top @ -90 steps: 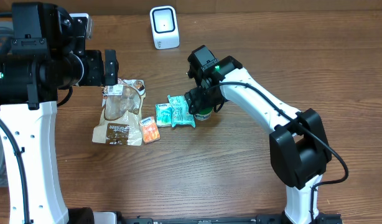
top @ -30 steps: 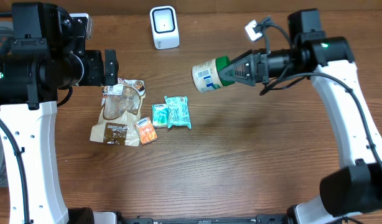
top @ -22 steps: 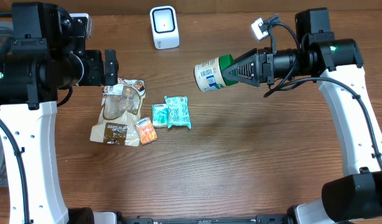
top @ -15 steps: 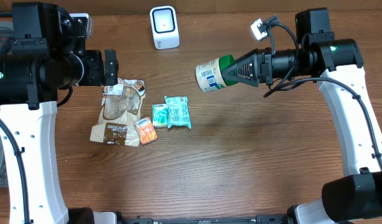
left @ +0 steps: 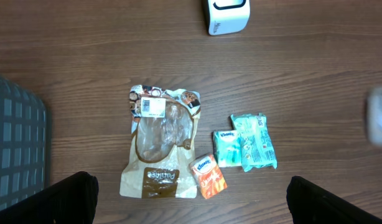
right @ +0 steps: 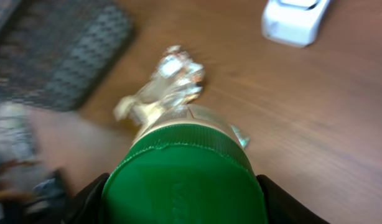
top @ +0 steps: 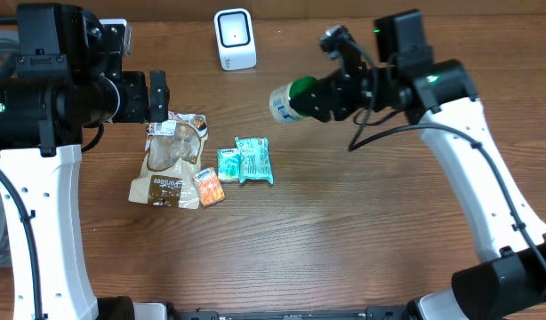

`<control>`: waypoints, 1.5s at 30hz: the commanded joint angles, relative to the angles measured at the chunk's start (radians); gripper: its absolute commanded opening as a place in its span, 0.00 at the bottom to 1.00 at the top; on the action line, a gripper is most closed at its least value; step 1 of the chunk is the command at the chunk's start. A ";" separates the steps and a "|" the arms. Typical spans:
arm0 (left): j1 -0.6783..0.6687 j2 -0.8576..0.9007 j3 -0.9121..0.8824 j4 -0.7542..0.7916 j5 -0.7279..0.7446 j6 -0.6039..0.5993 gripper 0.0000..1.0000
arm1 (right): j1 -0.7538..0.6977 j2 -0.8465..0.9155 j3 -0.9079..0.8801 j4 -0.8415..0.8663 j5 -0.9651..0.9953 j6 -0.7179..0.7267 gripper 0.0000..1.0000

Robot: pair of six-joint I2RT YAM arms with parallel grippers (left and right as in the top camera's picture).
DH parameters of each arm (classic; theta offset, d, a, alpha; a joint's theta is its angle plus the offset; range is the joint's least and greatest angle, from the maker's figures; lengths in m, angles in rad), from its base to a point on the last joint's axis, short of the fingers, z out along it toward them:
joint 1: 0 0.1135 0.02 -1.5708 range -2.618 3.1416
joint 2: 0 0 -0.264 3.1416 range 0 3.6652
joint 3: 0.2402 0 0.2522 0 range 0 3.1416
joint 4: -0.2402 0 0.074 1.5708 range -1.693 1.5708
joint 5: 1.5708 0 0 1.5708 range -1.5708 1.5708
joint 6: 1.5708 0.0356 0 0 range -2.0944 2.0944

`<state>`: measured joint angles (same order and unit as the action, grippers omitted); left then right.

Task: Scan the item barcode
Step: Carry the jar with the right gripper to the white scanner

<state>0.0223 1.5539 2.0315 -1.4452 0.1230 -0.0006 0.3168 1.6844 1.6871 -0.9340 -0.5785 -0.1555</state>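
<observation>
The right gripper holds a green-lid jar up near the white scanner, and the left gripper is wide open

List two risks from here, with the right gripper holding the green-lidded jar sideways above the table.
Gripped only at its lid end by the right gripper, the jar might slip and drop. Its label is blurred, so the barcode may not face the scanner, and the scan could fail.

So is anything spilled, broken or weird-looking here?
Nothing is spilled or broken. The only odd sight is the green-lidded jar, lying sideways in the air because the right pincer grips its lid end. The brown snack bag and teal packs lie flat on the table.
</observation>
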 commanded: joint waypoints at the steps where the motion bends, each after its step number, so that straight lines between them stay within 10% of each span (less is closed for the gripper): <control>1: 0.005 -0.004 0.012 -0.001 -0.003 -0.002 1.00 | 0.061 0.010 0.035 0.081 0.293 0.028 0.43; 27: 0.005 -0.004 0.012 -0.001 -0.003 -0.002 1.00 | 0.127 0.555 0.036 1.316 0.570 -0.569 0.34; 45: 0.005 -0.004 0.012 -0.001 -0.003 -0.003 1.00 | 0.155 0.650 0.037 1.426 0.513 -1.084 0.32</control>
<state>0.0223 1.5543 2.0315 -1.4452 0.1230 -0.0006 0.4500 2.3398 1.6905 0.4717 -0.0444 -1.0962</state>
